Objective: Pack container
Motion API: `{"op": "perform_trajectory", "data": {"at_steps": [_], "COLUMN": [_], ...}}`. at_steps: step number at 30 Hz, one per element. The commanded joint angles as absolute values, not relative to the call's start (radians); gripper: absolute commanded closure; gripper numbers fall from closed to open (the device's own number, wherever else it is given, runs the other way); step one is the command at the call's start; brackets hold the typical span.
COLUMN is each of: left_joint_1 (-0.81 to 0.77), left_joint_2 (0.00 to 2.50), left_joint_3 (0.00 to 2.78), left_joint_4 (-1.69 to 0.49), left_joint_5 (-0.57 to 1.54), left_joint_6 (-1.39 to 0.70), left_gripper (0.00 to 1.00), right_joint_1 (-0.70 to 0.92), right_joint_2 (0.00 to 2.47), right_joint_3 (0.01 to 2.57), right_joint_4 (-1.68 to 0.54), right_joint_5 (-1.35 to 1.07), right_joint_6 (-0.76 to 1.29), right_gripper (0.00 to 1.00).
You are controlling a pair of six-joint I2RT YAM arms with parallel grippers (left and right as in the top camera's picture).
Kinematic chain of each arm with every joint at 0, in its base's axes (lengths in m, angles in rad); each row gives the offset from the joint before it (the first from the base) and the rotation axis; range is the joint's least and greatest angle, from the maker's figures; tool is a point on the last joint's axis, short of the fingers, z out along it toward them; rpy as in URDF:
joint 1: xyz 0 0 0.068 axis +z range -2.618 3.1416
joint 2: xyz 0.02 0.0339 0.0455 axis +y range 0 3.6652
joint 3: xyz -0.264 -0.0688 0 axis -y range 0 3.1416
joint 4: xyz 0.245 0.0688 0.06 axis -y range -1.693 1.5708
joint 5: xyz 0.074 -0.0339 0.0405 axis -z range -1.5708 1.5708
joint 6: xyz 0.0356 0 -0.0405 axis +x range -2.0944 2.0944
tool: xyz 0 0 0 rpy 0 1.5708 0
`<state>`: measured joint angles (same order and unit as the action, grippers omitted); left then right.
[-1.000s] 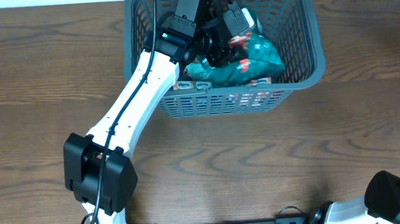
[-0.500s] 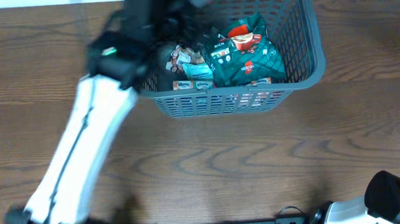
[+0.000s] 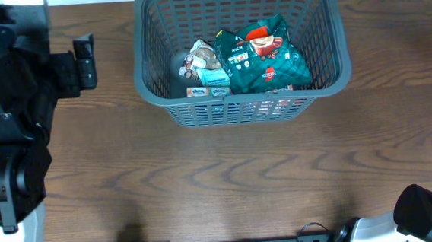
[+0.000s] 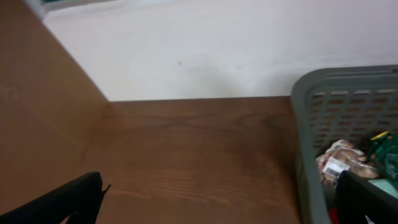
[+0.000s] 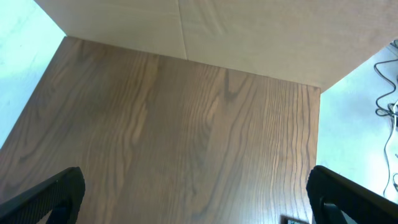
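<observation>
The dark grey container (image 3: 242,110) stands at the table's far middle. In it lie a green snack bag (image 3: 265,60), small packets (image 3: 200,59) and flat boxes (image 3: 208,92). My left gripper (image 3: 87,61) is outside it, to its left, raised high. In the left wrist view the left gripper (image 4: 217,208) is open wide and empty over bare table, with the container's rim (image 4: 311,118) and some packets (image 4: 339,163) at the right. My right gripper (image 5: 196,205) is open and empty over bare wood.
The left arm's body (image 3: 3,128) fills the left edge of the overhead view. The right arm's base (image 3: 428,213) sits at the bottom right corner. A white wall (image 4: 205,50) lies beyond the table's far edge.
My left arm has pulled out of the container and swung left and up toward the camera. The green bag stays in the container, now uncovered.
</observation>
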<state>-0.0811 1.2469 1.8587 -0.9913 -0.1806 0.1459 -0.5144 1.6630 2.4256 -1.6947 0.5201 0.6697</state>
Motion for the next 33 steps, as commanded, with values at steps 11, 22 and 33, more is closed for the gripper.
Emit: {"op": "perform_trajectory", "data": {"at_steps": [11, 22, 33], "left_joint_1": [-0.073, -0.073, -0.073], "left_joint_2": [1.248, 1.217, 0.828], "left_joint_3": [1.865, 1.864, 1.587], "left_joint_4": [-0.998, -1.012, -0.970], "left_joint_5": [-0.203, -0.203, -0.192], "left_joint_6": [0.121, 0.121, 0.073], "left_gripper": [0.01, 0.01, 0.01], "right_joint_1": [-0.518, -0.518, -0.518], "right_joint_2": [1.668, 1.668, 1.668], "right_joint_3": [2.424, 2.424, 2.424], "right_joint_4": [-1.698, -1.698, -1.698], "right_joint_5": [0.530, 0.530, 0.530], "right_joint_6": [0.680, 0.680, 0.680], "right_gripper": [0.01, 0.01, 0.01]}}
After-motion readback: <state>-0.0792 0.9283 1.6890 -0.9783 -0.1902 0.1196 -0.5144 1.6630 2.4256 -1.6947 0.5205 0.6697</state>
